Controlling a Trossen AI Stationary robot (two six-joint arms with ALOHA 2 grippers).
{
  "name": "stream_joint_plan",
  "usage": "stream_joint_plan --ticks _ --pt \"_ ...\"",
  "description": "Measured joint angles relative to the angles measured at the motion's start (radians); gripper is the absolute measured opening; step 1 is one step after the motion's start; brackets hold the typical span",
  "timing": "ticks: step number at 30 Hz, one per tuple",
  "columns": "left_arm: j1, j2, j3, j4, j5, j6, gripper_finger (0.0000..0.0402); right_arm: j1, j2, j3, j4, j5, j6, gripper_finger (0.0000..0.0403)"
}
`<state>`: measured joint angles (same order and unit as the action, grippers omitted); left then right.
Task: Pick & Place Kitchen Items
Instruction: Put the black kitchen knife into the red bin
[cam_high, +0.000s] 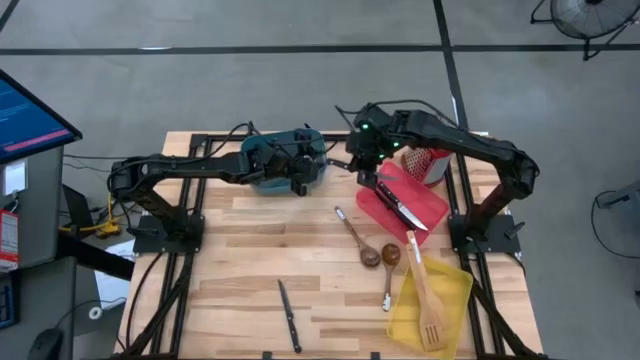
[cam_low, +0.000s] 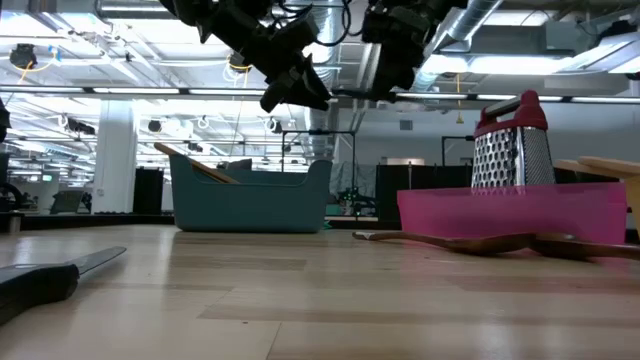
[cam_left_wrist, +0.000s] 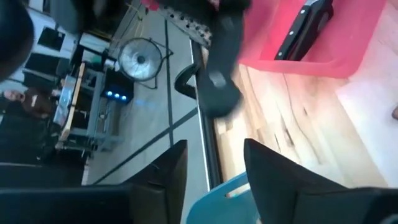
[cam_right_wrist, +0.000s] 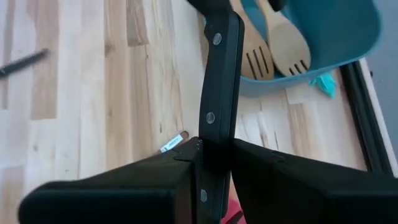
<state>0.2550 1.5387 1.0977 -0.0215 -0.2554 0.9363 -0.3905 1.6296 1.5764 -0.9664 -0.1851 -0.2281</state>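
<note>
Black-handled knife (cam_right_wrist: 216, 93) clenched in right tool (cam_right_wrist: 208, 163) above wooden table (cam_high: 250, 260); left tool (cam_left_wrist: 214, 163) released over teal bin (cam_high: 262, 170).

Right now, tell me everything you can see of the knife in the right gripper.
The knife has a black handle with three steel rivets. The right gripper is shut on that handle, one finger on each side, holding it above the table near the teal bin. Its blade is out of sight. Nothing else touches it.

Low view: table surface and overhead grippers

Teal bin (cam_low: 252, 196) holds a wooden utensil (cam_low: 192, 164); pink bin (cam_low: 510, 214) stands before a steel grater (cam_low: 511, 147); spoons (cam_low: 470, 241) lie alongside; two grippers (cam_low: 340, 60) hang above.
</note>
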Motion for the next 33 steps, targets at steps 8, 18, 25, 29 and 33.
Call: stream_joint_plan --ticks 8,18,25,29,33 --pt "-0.012 -0.100 -0.034 -0.008 -0.027 -0.119 0.0162 -0.026 -0.133 -0.047 -0.141 0.192 0.130 0.0061" --pt "-0.035 -0.577 -0.229 0.023 0.101 -0.324 0.0123 -0.025 -0.385 -0.561 0.113 0.206 0.322 0.0061" --pt "-0.041 -0.818 -0.351 0.099 0.166 -0.420 0.0108 -0.024 -0.429 -0.772 0.228 0.220 0.387 0.0062" --pt "-0.041 -0.903 -0.404 0.123 0.166 -0.449 0.0106 -0.030 -0.425 -0.820 0.253 0.257 0.387 0.0062" --pt "-0.041 -0.930 -0.440 0.135 0.165 -0.473 0.0106 -0.042 -0.425 -0.853 0.284 0.280 0.396 0.0063"
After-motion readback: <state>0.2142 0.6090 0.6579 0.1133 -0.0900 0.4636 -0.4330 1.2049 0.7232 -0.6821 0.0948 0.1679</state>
